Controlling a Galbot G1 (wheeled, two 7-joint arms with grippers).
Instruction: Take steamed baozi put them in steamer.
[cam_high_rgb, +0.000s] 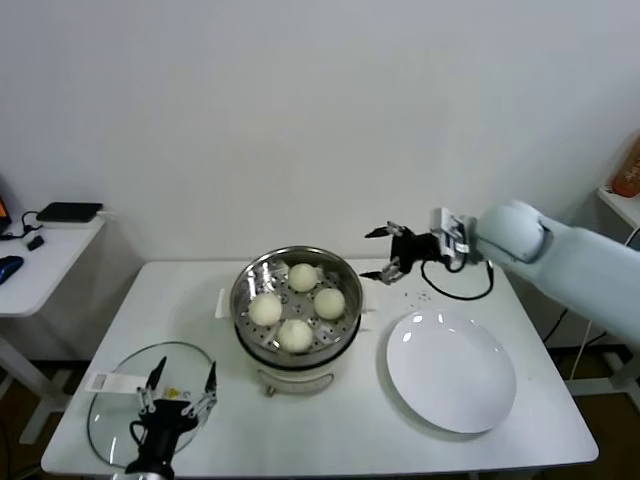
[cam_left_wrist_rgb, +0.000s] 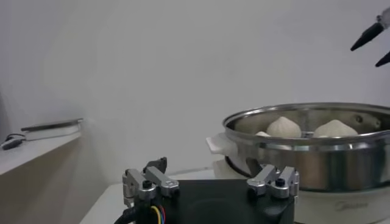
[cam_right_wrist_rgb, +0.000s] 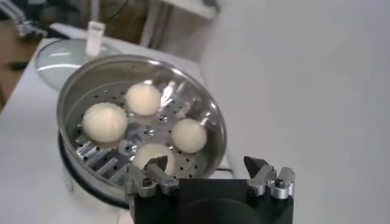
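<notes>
all four steamed baozi (cam_high_rgb: 297, 304) sit inside the steamer (cam_high_rgb: 247, 282) now, spread across its perforated tray, the pot standing mid-table on its white base. the right gripper (cam_high_rgb: 384, 253) hangs in the air just off the steamer's far right rim, clearly above the pot's top edge, fingers splayed wide and holding nothing. from the right wrist view the buns (cam_right_wrist_rgb: 143, 122) lie ahead of and below that gripper (cam_right_wrist_rgb: 209, 173), none of them between its fingers, none touching it. the nearest bun is the right-hand one in the pot, a short gap away from the fingertips. the white plate (cam_high_rgb: 450, 370) lies flat on the table just right of the steamer, below the right arm. down at the near left corner the left gripper (cam_high_rgb: 178, 391) sits over the glass lid (cam_high_rgb: 110, 410), fingers apart, gripping nothing, well away from the buns.
</notes>
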